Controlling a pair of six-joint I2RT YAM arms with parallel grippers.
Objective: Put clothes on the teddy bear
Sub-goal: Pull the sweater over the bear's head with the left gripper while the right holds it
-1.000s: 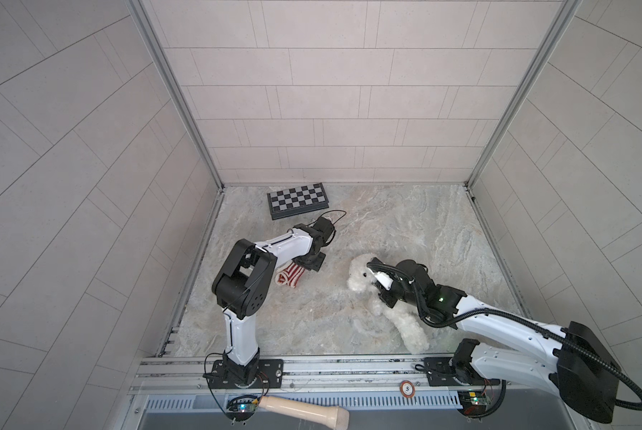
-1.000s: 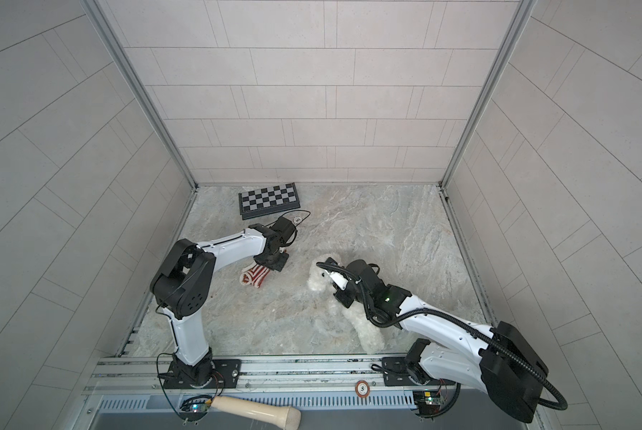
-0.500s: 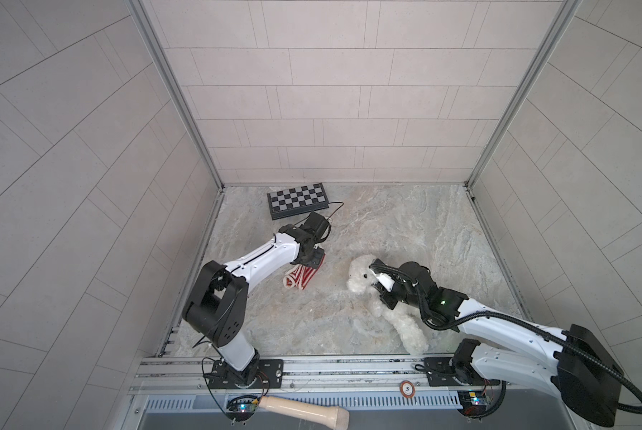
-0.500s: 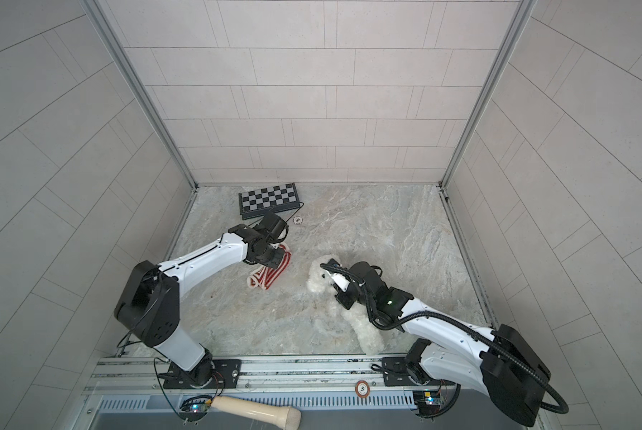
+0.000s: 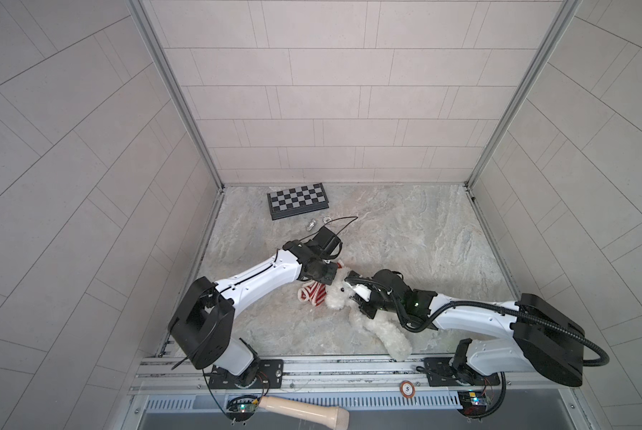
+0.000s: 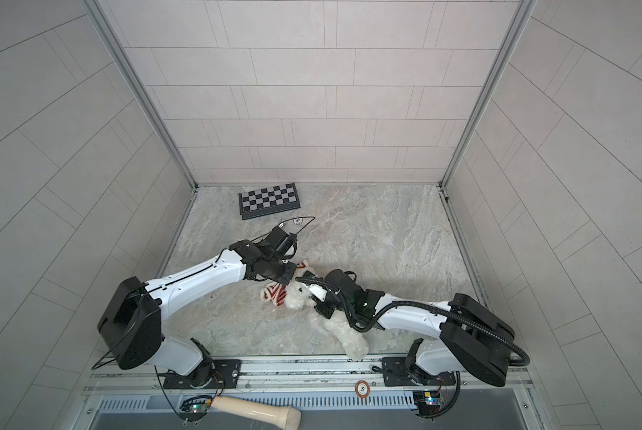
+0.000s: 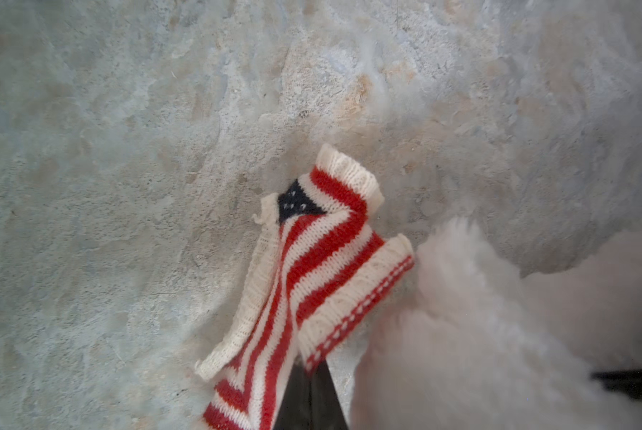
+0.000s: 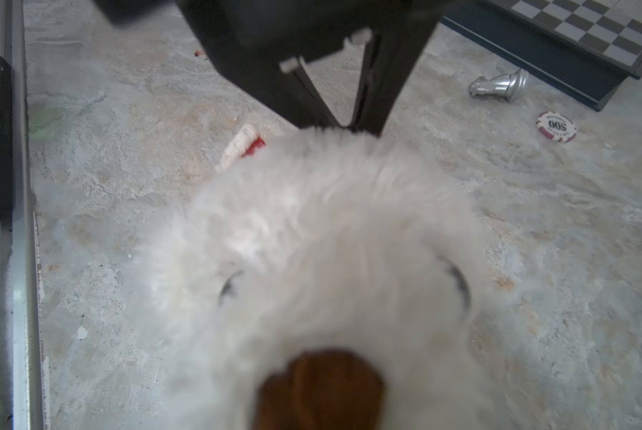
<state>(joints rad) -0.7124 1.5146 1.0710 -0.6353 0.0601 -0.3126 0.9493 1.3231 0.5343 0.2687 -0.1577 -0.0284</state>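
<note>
Grey tiled walls (image 5: 349, 111) box in a mottled stone tabletop (image 5: 405, 242), and everything I care about sits in its near middle.

My left tool (image 5: 330, 276) is pressed together on a fold of the sweater (image 7: 312, 260). The left wrist view shows the knit pinched between the dark fingers, with one ribbed edge right against the fur of the bear (image 7: 461, 335). My right tool (image 5: 362, 302) reaches in from the right. Judging from both top views, it is closed on the bear just below the head. Its own wrist view is filled by the blurred face, so the fingers are hidden there.

The bear lies with its head to the left, touching the sweater, and its legs trail towards the near rail.

As I judge the handling, the bear is light, soft and floppy. It will sag wherever it is unsupported, and the fur gives under a grip. The neck or chest is the firm place to hold, since a limb would only bend. The sweater is light, stretchy knit, best taken by the ribbed hem so the opening can be spread over the head.

Count:
- two tools
- one bear
- one sweater
- one chessboard (image 5: 298, 199) at the far left
- one silver chess piece (image 8: 498, 86) on its side
- one chip (image 8: 556, 126) near it
- what looks like a second chip (image 5: 407, 389) on the near rail
</note>
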